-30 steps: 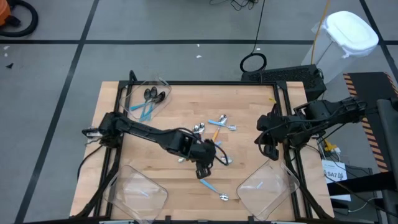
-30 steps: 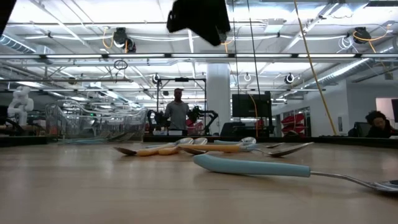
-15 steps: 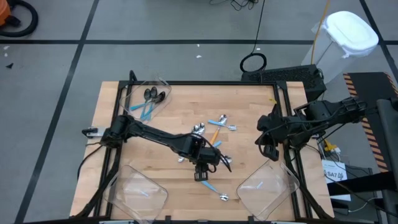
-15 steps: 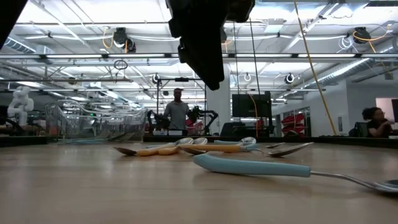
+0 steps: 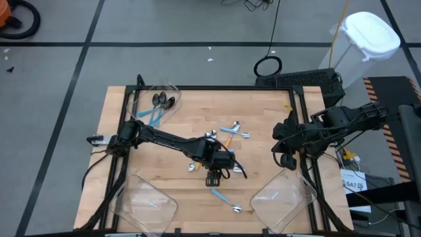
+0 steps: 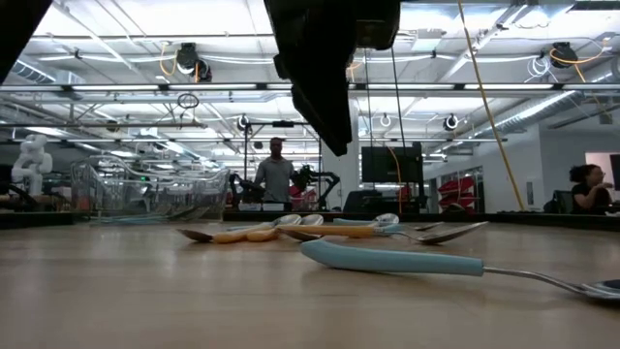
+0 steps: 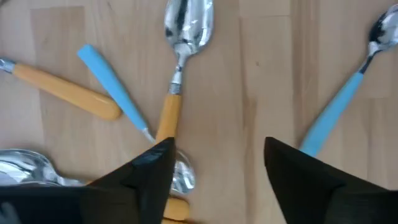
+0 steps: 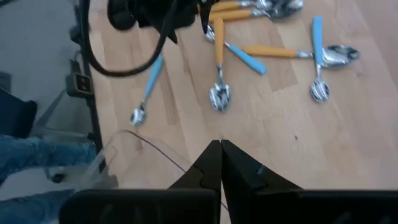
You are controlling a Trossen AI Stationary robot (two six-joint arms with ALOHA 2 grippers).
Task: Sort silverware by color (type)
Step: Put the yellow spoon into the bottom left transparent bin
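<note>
Over our wood table (image 5: 263,112), left gripper (image 7: 214,168) hung wide open above mixed spoons (image 7: 177,56), right gripper (image 8: 220,163) pinched shut and empty, bright workshop behind, a white label starting "SA7" to the right of the table.

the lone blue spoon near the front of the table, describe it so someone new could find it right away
Start at the wooden table in the high view and look along its near edge, between the two clear bins at the front corners. A single blue-handled spoon lies there on bare wood, just past the left gripper. Unlike the spoon pile mid-table, it touches nothing.
</note>
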